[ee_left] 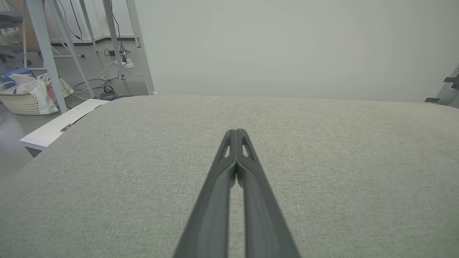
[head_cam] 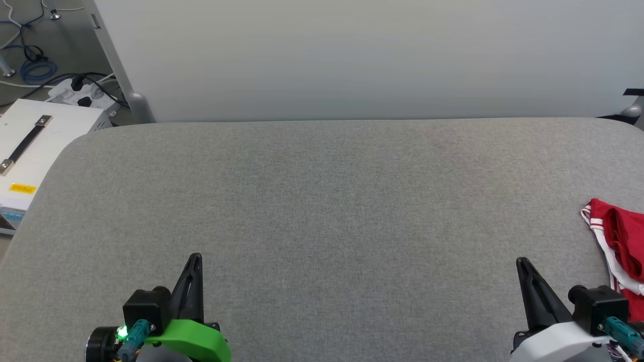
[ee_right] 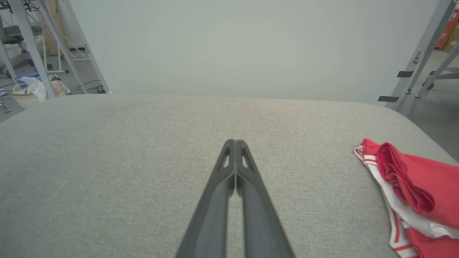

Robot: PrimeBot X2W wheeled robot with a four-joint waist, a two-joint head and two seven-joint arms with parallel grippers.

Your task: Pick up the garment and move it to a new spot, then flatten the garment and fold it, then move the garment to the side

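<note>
Head view: the left gripper (head_cam: 195, 258) sits at the lower left on its green mount, its two dark fingers pressed together into a single point with nothing between them. The right gripper (head_cam: 522, 261) sits at the lower right on a pale mount, likewise closed on nothing. Both wrist views confirm this: each pair of fingers meets along the tips and hovers over bare cloth, touching no object.

Under and around both grippers spreads the grey padded table (head_cam: 322, 201), a woven fabric surface with rounded corners.

The garment (ee_right: 412, 179) lies at the table's right edge, to the right of the right gripper and apart from it. It is a folded, layered bundle, not spread flat. Most of it is red cloth laid in thick rolled folds. Beneath and beside the red runs white fabric, edged with a band of red and white stripes that curves along the side nearest the grippers. Part of the bundle is cut off by the picture border in both views that show it.

Beyond the table stands a plain pale wall panel (head_cam: 352, 60). Off the table's left corner are a white case (head_cam: 45, 136) with a black strap handle, a power strip (head_cam: 80, 93) and loose cables on the floor.
</note>
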